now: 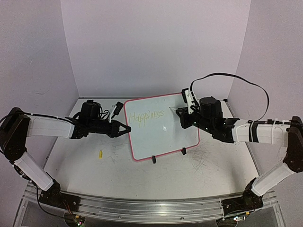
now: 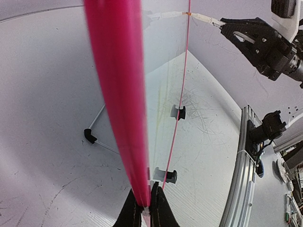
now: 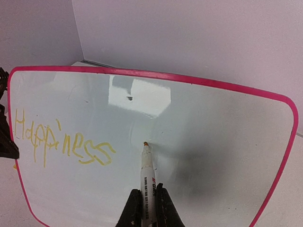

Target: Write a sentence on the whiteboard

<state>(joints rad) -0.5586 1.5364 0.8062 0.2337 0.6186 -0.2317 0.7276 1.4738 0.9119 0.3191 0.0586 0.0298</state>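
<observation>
The whiteboard point(image 1: 161, 130) with a red-pink rim stands tilted mid-table on two black clip feet. The sentence point(image 1: 147, 116) reads "Happiness" in yellow on its upper left, also clear in the right wrist view point(image 3: 64, 144). My left gripper point(image 1: 124, 128) is shut on the board's left rim point(image 2: 118, 94). My right gripper point(image 1: 182, 114) is shut on a white marker point(image 3: 147, 179); its orange tip point(image 3: 146, 144) touches or nearly touches the board just right of the word.
A small yellow marker cap point(image 1: 100, 153) lies on the scratched tabletop left of the board. A black-tipped stand piece point(image 1: 116, 107) sits behind the board's left corner. Walls close the back and sides. A metal rail point(image 1: 142, 208) runs along the near edge.
</observation>
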